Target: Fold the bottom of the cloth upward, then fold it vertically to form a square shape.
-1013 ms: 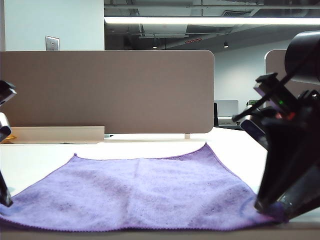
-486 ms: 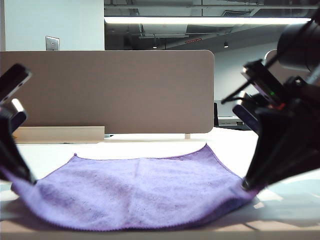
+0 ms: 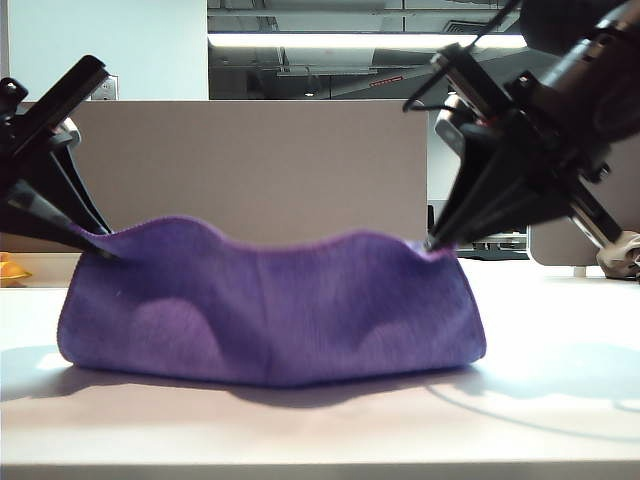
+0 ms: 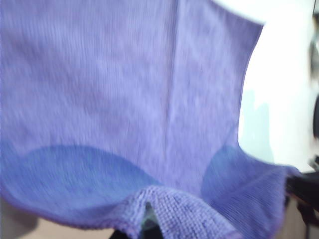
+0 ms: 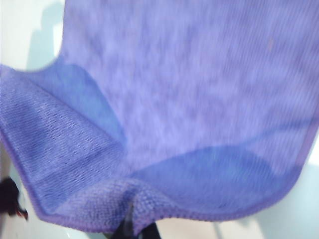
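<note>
The purple cloth hangs like a curtain above the white table, its near edge raised and sagging in the middle. My left gripper is shut on the cloth's raised left corner. At the raised right corner my right gripper is shut on the cloth too. In the left wrist view the cloth fills the picture and bunches over my left gripper. The right wrist view shows the cloth pinched the same way at my right gripper. The far part of the cloth lies hidden behind the raised part.
A beige partition stands behind the table. A yellow object lies at the far left edge. Bare white table shows in front of the cloth and to its right.
Both grippers have closed on the cloth's near corners and lifted them up and away from the camera. The near edge has risen from the table into a hanging curtain.
</note>
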Robot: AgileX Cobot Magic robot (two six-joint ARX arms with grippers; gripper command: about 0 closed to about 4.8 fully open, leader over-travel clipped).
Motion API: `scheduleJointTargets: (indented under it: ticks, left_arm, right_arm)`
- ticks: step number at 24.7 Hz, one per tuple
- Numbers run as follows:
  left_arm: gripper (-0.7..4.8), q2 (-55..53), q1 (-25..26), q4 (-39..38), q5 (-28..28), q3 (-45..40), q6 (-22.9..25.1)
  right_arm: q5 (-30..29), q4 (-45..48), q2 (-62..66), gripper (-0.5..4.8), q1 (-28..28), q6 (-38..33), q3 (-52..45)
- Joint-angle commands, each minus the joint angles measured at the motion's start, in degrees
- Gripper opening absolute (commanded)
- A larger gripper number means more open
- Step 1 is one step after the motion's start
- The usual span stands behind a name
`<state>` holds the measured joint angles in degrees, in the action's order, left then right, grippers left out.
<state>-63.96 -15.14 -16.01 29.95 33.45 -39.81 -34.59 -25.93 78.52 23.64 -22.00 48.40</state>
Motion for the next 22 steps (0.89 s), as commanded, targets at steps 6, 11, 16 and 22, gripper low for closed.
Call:
scheduleJointTargets:
  ticks: [6, 11, 16, 22]
  left_arm:
    - [-0.06, -5.46, 0.15, 11.74, -5.11, 1.31, -8.63]
    - [-0.06, -11.04, 1.84, 12.31, -2.84, 6.08, -8.66]
    - [-0.06, -15.06, 4.74, 12.2, -2.58, 11.34, -8.68]
    - [-0.06, -20.44, 6.6, 11.37, -0.11, 15.5, -8.41]
  right_arm:
    - [0.28, 0.55, 6.67, -0.06, -3.28, -1.2, 8.2]
    - [0.0, 1.07, 9.73, -0.06, -4.0, -2.03, 11.37]
    - [-0.07, 1.07, 12.68, -0.06, -4.74, -2.27, 14.29]
    - [-0.2, 0.94, 17.0, -0.06, -5.33, -3.28, 17.92]
